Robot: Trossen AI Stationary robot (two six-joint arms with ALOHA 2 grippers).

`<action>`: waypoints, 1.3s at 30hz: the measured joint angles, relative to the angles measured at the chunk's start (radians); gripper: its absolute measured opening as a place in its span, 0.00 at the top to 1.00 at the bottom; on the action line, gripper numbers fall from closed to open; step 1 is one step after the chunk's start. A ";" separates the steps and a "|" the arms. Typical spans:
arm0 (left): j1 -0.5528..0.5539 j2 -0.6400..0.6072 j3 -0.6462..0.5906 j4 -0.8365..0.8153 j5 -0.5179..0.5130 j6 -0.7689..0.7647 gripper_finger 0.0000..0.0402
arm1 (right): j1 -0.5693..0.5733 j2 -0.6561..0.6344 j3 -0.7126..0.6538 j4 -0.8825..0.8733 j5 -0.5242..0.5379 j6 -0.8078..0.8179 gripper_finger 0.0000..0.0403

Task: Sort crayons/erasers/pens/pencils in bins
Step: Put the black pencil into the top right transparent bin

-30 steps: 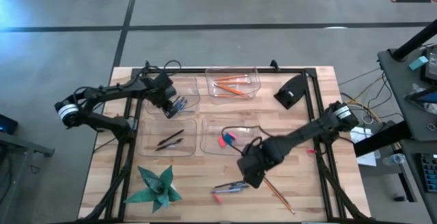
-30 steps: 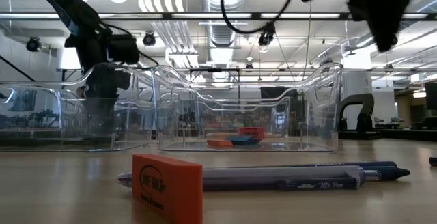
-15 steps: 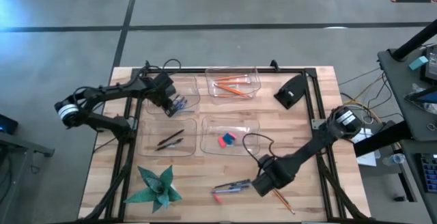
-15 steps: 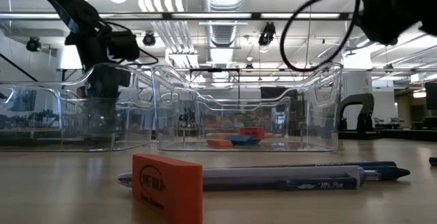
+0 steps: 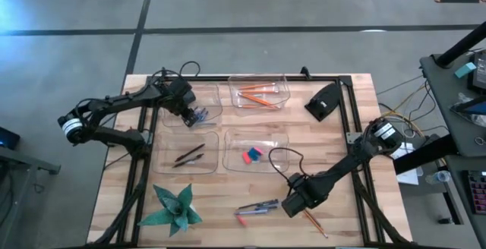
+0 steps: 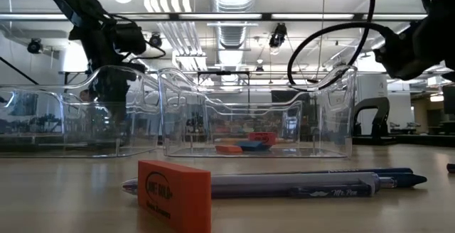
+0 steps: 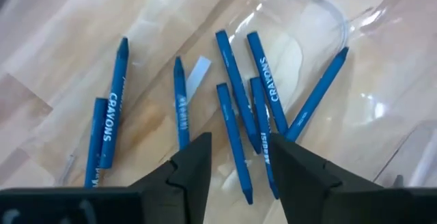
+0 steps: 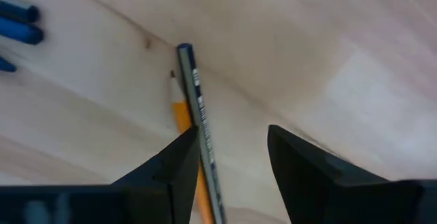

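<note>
Four clear bins stand on the wooden table. Several blue crayons (image 7: 235,94) lie flat in the far-left bin (image 5: 209,111). My left gripper (image 7: 239,166) hangs open just above them, holding nothing. Pencils (image 5: 258,93) lie in the far-right bin, pens (image 5: 188,156) in the near-left bin and erasers (image 5: 251,156) in the near-right bin. Near the front edge my right gripper (image 8: 232,159) points down, open. Below it a dark pen (image 8: 198,115) and an orange pencil (image 8: 181,118) lie side by side on the table, close to one finger (image 8: 179,166).
A few bluish and dark pens (image 5: 258,206) and an orange eraser (image 6: 174,194) lie loose on the table, left of my right gripper. A green paper star (image 5: 176,207) sits at the near left. A black device (image 5: 325,101) stands at the far right. A black frame runs along the table's edges.
My right gripper has come down from higher up beside the near-right bin toward the table's near right. It has rolled about its own axis and now hangs low over the pen and pencil.
</note>
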 joint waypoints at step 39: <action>0.000 -0.102 0.060 0.003 0.001 -0.023 0.67 | -0.003 -0.003 -0.018 0.053 0.187 0.062 0.66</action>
